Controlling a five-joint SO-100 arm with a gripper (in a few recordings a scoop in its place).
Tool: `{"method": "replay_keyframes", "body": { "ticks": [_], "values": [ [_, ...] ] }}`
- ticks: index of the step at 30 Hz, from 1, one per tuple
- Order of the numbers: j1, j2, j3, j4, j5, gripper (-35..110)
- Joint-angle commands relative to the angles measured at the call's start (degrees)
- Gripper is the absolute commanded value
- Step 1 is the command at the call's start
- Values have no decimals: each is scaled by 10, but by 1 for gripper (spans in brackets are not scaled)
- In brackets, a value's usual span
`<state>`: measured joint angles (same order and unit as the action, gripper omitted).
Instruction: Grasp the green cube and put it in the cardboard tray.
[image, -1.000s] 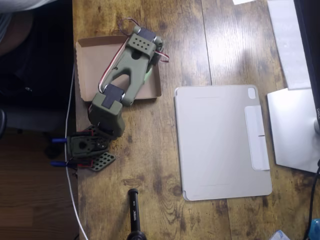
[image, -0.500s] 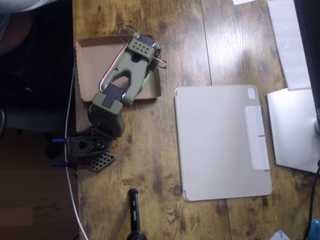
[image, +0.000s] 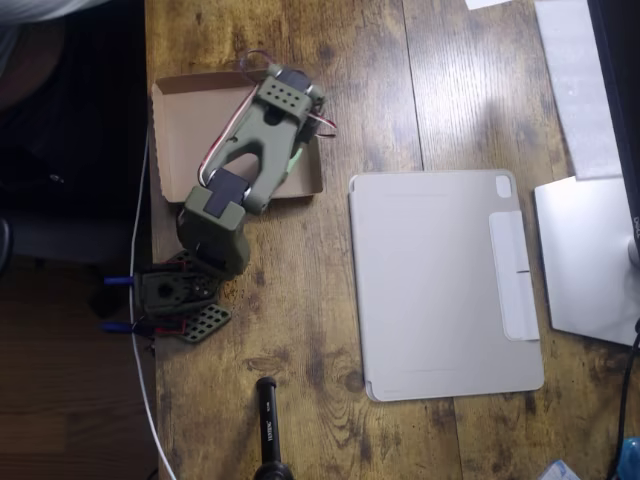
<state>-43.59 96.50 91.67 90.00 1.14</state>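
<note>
**Arm folded over the tray, cube barely glimpsed**

The pincer (image: 298, 150) is hidden beneath the olive arm, so whether it is clenched or released cannot be told. A sliver of light green, judged to be the green cube (image: 296, 157), is seen at the arm's right flank, over the right part of the cardboard tray (image: 178, 130). The arm is presumably held there for depositing. Right of the tray, a grey-beige cover (image: 440, 285) is laid on the bench (image: 360, 60).

The arm (image: 262, 140) hides the jaws (and most of the green cube (image: 296, 157)).
</note>
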Motion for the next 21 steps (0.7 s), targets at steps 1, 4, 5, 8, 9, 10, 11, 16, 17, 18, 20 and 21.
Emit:
{"method": "replay_keyframes", "body": {
  "ticks": [1,4,5,8,9,10,11,16,17,18,20,21],
  "values": [
    [44,34,-62,54,-25,30],
    [94,53,-112,98,-47,30],
    [110,63,-121,108,-57,30],
    [166,100,-124,126,-77,30],
    [192,114,-110,125,-83,30],
    [218,123,-94,122,-90,30],
    [248,128,-76,116,-96,30],
    [383,110,-42,113,-76,12],
    [396,110,-32,118,-72,12],
    [403,113,-18,118,-66,12],
    [414,117,11,115,-47,11],
    [417,118,27,110,-33,11]
  ]
}}
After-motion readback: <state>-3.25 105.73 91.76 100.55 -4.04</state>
